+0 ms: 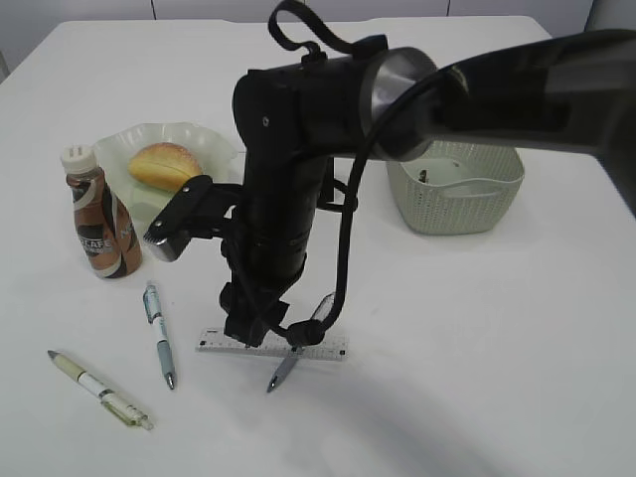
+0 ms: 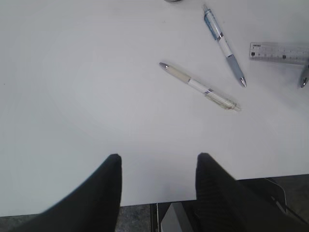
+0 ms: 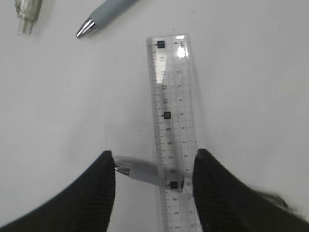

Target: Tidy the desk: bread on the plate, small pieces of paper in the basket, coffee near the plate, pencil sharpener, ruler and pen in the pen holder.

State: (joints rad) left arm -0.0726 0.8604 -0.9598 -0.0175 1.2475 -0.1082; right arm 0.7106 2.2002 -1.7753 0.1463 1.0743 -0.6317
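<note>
The bread [image 1: 164, 165] lies on the pale green plate [image 1: 213, 143], and the coffee [image 1: 99, 214] stands upright just left of it. My right gripper [image 3: 153, 157] is open and low over the desk [image 1: 477, 338], its jaws either side of the clear ruler [image 3: 174, 111] and a grey pen [image 3: 142, 171] that crosses it. From outside, the right gripper [image 1: 260, 336] points down onto the ruler [image 1: 273, 346]. My left gripper [image 2: 159, 157] is open and empty over the desk's front edge. The pen holder, pencil sharpener and paper pieces are out of view.
A blue pen [image 1: 157, 333] and a cream pen [image 1: 99, 390] lie left of the ruler. The basket [image 1: 455, 189] stands at the right rear. The right arm [image 1: 298, 129] crosses the middle and hides what is behind it.
</note>
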